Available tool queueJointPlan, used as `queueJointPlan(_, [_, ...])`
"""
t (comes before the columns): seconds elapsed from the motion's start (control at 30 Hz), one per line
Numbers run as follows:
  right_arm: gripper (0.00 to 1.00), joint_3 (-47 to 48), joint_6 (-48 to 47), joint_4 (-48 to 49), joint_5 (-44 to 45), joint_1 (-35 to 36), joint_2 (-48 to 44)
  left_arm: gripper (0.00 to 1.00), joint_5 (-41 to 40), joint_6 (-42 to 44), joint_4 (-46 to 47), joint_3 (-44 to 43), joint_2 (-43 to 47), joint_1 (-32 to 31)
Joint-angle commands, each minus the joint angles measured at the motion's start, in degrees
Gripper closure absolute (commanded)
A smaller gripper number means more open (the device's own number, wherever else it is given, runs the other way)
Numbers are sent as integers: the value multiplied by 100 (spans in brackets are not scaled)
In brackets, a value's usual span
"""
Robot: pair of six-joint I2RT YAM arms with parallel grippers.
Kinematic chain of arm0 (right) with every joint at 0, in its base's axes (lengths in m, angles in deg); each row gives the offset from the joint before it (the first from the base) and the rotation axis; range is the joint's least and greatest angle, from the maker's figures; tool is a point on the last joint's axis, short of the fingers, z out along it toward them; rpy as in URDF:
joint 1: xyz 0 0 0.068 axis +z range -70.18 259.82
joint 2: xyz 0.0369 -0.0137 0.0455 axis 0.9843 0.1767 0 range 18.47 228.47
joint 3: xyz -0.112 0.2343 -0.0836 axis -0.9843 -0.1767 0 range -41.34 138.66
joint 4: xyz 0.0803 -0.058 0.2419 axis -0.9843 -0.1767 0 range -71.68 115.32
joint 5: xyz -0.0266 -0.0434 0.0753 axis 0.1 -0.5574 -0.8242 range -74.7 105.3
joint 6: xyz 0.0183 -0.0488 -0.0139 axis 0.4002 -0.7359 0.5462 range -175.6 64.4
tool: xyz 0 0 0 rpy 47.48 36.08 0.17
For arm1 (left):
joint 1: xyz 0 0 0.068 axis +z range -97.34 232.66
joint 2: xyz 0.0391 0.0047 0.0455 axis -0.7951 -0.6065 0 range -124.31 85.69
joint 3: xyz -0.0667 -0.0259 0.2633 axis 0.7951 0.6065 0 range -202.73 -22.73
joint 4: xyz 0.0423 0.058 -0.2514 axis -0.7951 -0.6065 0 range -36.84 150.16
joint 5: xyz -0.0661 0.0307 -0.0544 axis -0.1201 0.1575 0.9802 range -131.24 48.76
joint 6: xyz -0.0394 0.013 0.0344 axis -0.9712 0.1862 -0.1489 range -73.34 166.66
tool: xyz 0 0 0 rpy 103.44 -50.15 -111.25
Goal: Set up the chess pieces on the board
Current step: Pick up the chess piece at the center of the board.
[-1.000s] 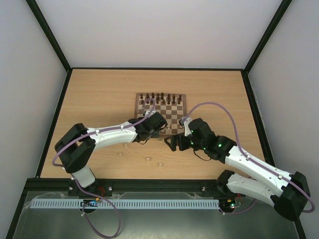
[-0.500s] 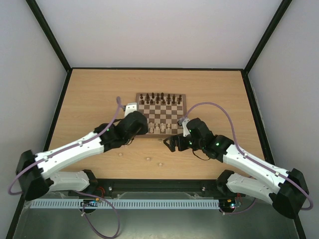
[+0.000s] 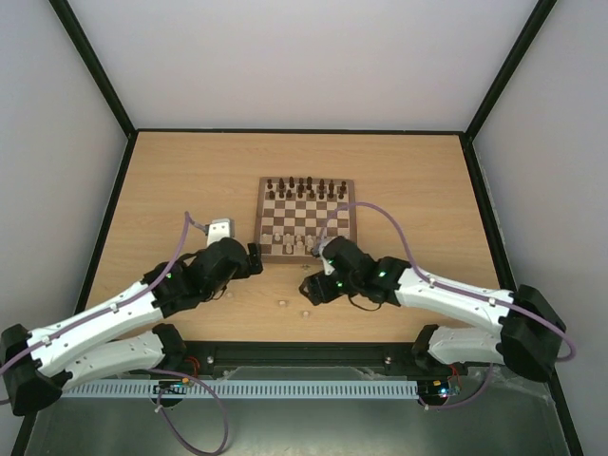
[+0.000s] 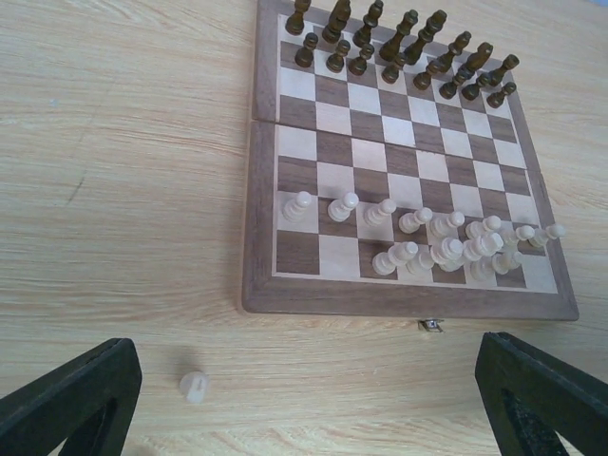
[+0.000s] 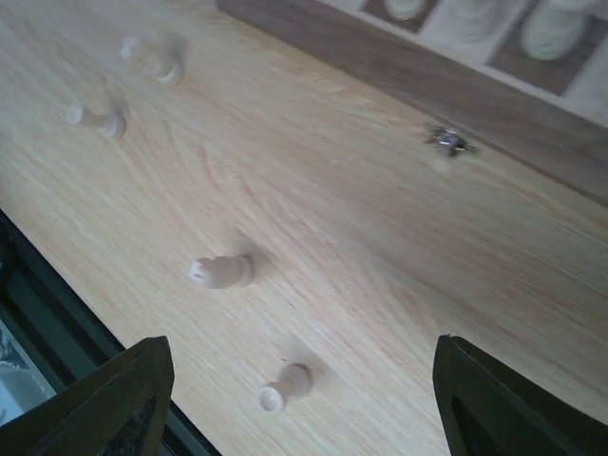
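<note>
Left gripper [image 4: 309,408] and right gripper [image 5: 313,399] gape empty, both cropped; chess pieces [image 5: 220,272] below the right blur.

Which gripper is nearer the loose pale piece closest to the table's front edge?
Right. The right gripper hangs over that piece; left gripper is farther left, by the board's corner.

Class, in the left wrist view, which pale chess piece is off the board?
The lone piece on the table, beyond the board's lower-left corner; the others stand on squares.
</note>
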Motion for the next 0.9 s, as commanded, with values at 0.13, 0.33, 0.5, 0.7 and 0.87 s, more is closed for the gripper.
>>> queueJointPlan(0.13, [33,1037,238,-521,1465,1195,1015,1,-116,-221,-388,274,778,-12])
queueJointPlan(0.33, [41,1664,400,-804,2036,1750,1952,0,-78,-339,-633,335,1223,-12])
queueJointPlan(0.5, [53,2073,576,-1113,2347,1939,2552,1,28,-352,-617,381,1547,-21])
queueJointPlan(0.7, [59,2289,700,-1244,2341,2041,2936,1,66,-345,-591,388,1631,-21])
queueJointPlan(0.87, [62,2458,712,-1260,2279,2117,3173,0,40,-314,-565,404,1623,-21])
